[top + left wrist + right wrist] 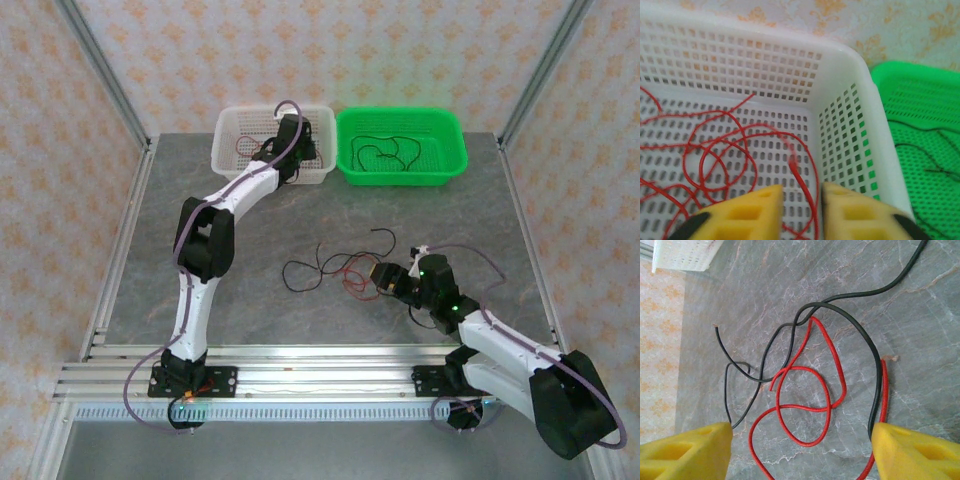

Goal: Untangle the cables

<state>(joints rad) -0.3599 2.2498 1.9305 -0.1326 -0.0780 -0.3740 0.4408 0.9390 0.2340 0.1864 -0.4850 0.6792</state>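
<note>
Over grey table [330,215], left claw [802,194] hangs part-open in white basket [840,55], right claw [802,432] gapes above cables [884,390], both empty.

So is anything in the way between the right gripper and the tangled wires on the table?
Nothing visible is. The right gripper hangs open right over the red and black cables, with bare table around them.

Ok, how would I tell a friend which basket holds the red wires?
At the far edge of the grey table two perforated baskets sit side by side. Take the left one, the white basket, with the left gripper over it. Its red wires set it apart from the green basket, which holds black wires.
</note>
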